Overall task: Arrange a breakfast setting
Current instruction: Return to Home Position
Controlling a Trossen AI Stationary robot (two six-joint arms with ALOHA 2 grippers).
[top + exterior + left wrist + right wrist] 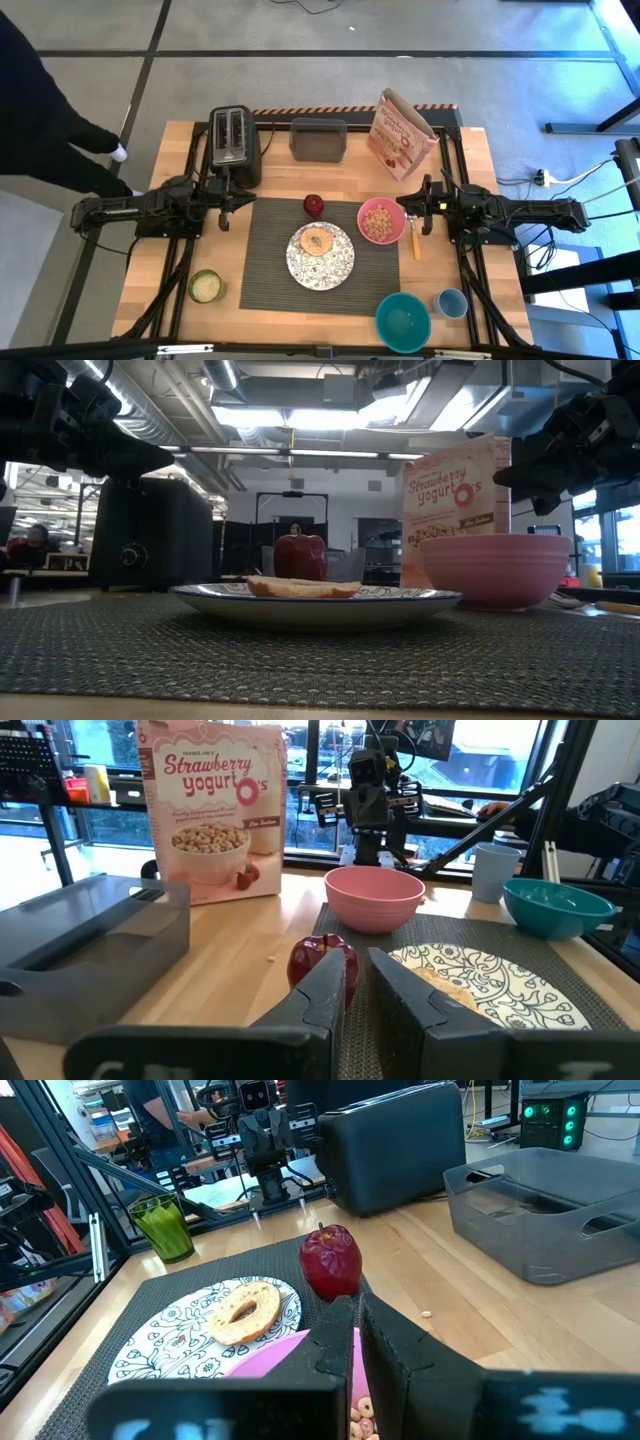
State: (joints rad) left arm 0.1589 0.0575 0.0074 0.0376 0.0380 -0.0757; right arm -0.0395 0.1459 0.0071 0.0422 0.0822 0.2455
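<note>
The dark grey ribbed mat [268, 270] lies mid-table. On it rest the patterned white plate [338, 268] with the toasted bagel [318, 240] on top, the red apple [314, 205] at the mat's far edge, and the pink bowl [381, 220] holding cereal. The small spoon [416, 242] lies at the mat's right edge beside the bowl. My left gripper [224, 214] hovers off the mat's far left corner, shut and empty. My right gripper [424, 216] hovers just right of the pink bowl, above the spoon's far end, shut and empty.
A black toaster [234, 147], a grey bin [318, 138] and a cereal bag [400, 133] stand along the far edge. A green glass [205, 287] stands near left; a teal bowl [402, 320] and a blue cup [450, 301] near right. A person stands beyond the table's left.
</note>
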